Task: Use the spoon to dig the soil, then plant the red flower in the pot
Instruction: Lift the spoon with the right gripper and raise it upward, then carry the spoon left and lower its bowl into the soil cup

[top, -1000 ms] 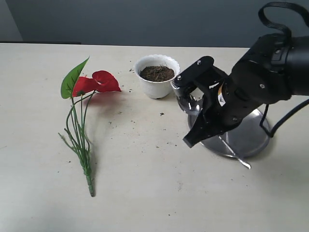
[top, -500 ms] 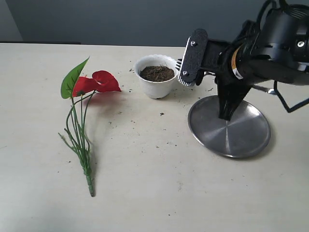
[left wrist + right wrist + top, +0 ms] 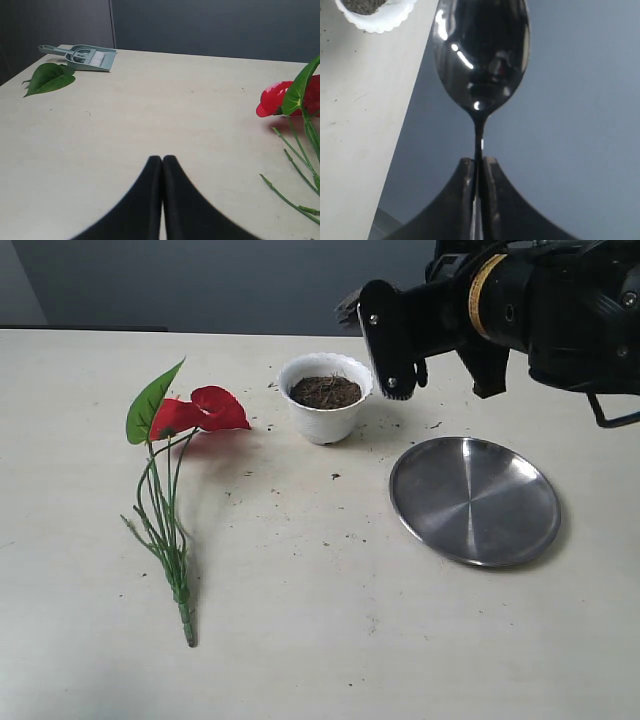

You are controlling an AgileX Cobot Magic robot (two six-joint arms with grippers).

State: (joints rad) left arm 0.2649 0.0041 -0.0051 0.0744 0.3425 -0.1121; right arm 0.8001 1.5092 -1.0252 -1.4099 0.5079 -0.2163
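Right gripper (image 3: 478, 162): its two black fingers are pressed onto the thin neck of the slim silver metal spoon (image 3: 480, 55), one on either side.
Spoon: the shiny bowl sticks out past the fingertips, against the grey wall. It touches neither pot nor table.
Spoon from the exterior camera: hard to pick out; a small grey edge at the far side of the right gripper (image 3: 385, 340) may be its bowl.
Right arm: raised above the pale table (image 3: 300, 640), with the gripper just beside the pot on its right.
Small white plastic pot with scalloped rim (image 3: 325, 398): upright toward the back of the table, between the flower and the plate; the right wrist camera catches only part of its rim (image 3: 380, 25).
Dark brown crumbly soil (image 3: 325, 391): fills the pot's mouth; a few crumbs lie scattered on the table around it.
Artificial red flower with green leaf and long green stems (image 3: 205, 410): lying flat on the table left of the pot, blooms near it, stems running toward the front.
Round flat steel plate (image 3: 474, 500): on the table right of the pot, nothing on it.
Left gripper (image 3: 162, 159): fingertips pressed together, nothing between them, low over bare table, with the flower (image 3: 272, 99) off to one side.
Grey-green dustpan with brush (image 3: 82, 56): at the table's far edge, a loose green leaf (image 3: 47, 79) beside it.
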